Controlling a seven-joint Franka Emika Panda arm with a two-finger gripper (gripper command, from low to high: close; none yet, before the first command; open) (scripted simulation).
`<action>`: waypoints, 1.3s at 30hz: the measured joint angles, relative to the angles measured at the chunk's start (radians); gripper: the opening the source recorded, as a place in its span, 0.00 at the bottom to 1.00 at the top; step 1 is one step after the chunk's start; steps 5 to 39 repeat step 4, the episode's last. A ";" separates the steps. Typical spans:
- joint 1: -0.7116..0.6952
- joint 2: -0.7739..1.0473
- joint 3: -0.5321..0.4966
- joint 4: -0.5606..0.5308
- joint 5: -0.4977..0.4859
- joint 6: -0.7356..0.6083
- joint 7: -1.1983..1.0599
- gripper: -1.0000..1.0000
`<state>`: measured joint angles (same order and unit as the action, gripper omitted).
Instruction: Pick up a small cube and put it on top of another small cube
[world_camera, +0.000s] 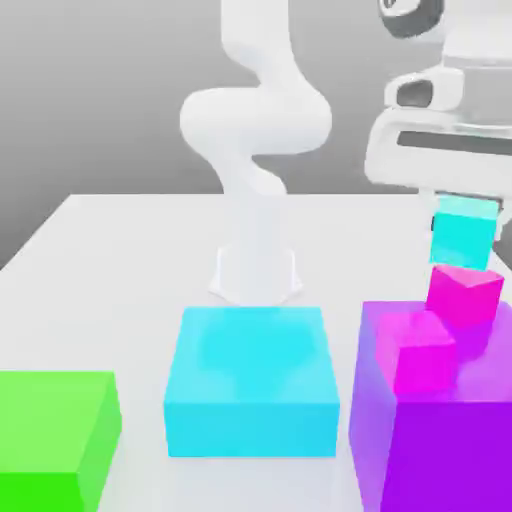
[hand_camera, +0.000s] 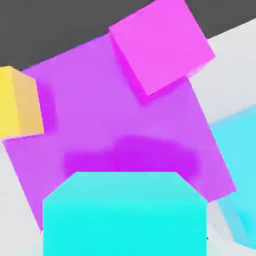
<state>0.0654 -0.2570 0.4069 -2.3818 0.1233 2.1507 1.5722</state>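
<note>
My gripper (world_camera: 466, 212) hangs at the exterior view's upper right, shut on the tiny cyan cube (world_camera: 465, 240). That cube fills the near edge of the hand view (hand_camera: 125, 217). Directly below it sits the small hot-pink cube (world_camera: 465, 293), on the far part of the large purple block (world_camera: 440, 440). The cyan cube's underside is just at the pink cube's top; I cannot tell whether they touch. In the hand view the held cube hides the hot-pink cube.
A purple-tinged fuchsia-magenta cube (world_camera: 415, 352) (hand_camera: 160, 47) also sits on the purple block (hand_camera: 125, 125). A yellow cube (hand_camera: 17, 102) stands at that block's edge. The large cyan block (world_camera: 250, 385) (hand_camera: 240, 165) is in the middle and a green block (world_camera: 55, 435) at the exterior view's left.
</note>
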 joint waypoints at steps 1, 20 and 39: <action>0.000 0.000 0.000 0.000 0.000 0.000 0.000 1.00; 0.006 0.008 0.010 -0.009 -0.002 0.014 0.007 1.00; 0.006 0.008 0.010 -0.009 -0.002 0.014 0.007 1.00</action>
